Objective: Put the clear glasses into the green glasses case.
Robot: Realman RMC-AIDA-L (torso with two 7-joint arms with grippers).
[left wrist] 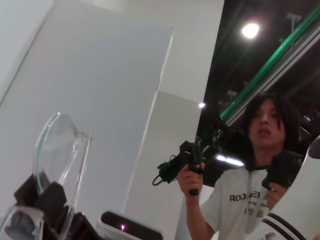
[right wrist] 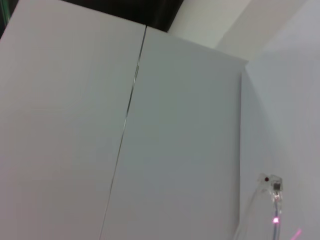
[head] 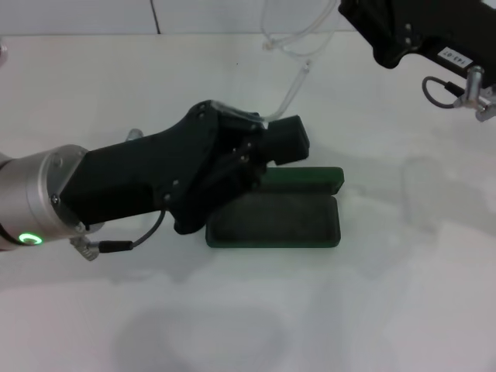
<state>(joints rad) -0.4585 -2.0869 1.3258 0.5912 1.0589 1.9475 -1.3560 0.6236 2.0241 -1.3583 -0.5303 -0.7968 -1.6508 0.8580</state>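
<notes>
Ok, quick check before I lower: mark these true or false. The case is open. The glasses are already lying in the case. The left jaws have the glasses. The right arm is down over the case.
1. The green glasses case lies open on the table. True.
2. The clear glasses are already lying in the case. False: they are held up off the lining, with their thin arms reaching away over the table.
3. The left gripper has the glasses, with its jaws closed on the lens. True.
4. The right arm is down over the case. False: it sits at the far right edge of the head view, well clear of the case.
</notes>
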